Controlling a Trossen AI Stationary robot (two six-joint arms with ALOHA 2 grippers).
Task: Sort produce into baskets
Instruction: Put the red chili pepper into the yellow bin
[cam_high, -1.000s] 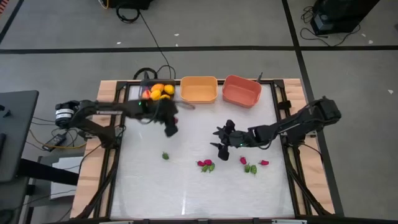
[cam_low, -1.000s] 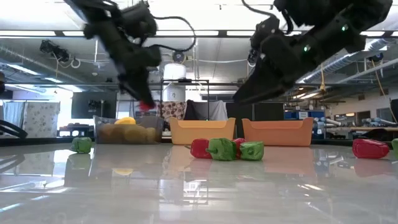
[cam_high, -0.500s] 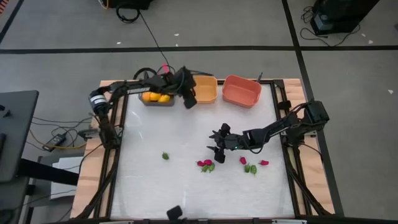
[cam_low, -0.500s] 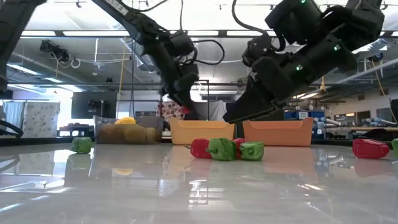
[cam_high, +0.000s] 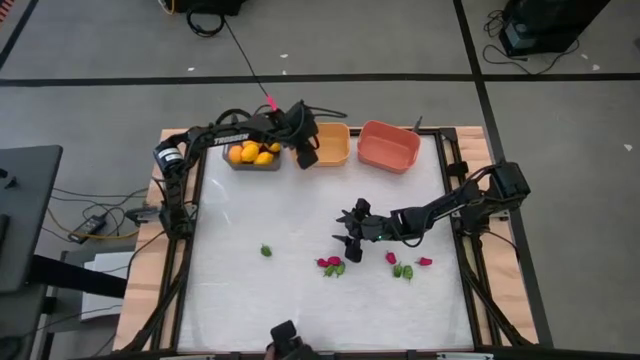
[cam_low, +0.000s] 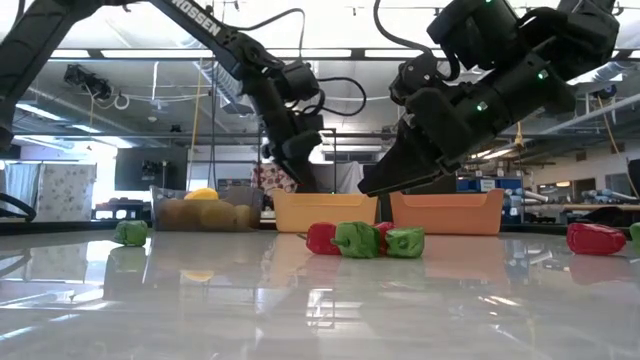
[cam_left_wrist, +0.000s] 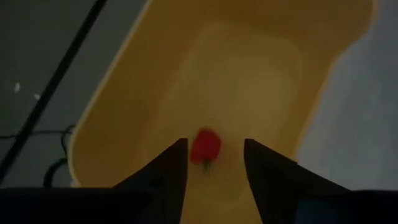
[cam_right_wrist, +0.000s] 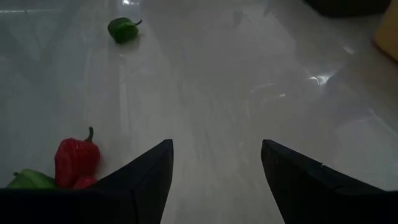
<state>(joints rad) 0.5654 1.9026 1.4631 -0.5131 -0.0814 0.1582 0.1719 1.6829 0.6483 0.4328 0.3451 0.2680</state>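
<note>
While my left gripper (cam_high: 304, 152) hangs over the orange basket (cam_high: 334, 150), these are the facts as I read them.

Left gripper: fingers spread apart, nothing between them — a red pepper (cam_left_wrist: 204, 147) lies on the basket floor just beyond the tips.

Right gripper (cam_high: 350, 228): hovering low over mid-table, fingers parted and empty, aimed toward the loose peppers.

Step in hand: I judge it the drop-off of a red piece into the orange basket, with the right arm holding still.

Produce still out: a lone green pepper (cam_high: 266, 250) to the table's left; a red-and-green cluster (cam_high: 332, 265) near the middle; more red and green bits (cam_high: 405, 266) toward the right.

Baskets: grey basket (cam_high: 252, 164) holds the yellow-orange fruits (cam_high: 254, 152); salmon-red basket (cam_high: 388, 146) looks bare inside from above.

Next move: lift my left arm clear of the basket rim, then travel to the red-and-green cluster — the left gripper needs to descend squarely over one piece of the cluster, not two.
</note>
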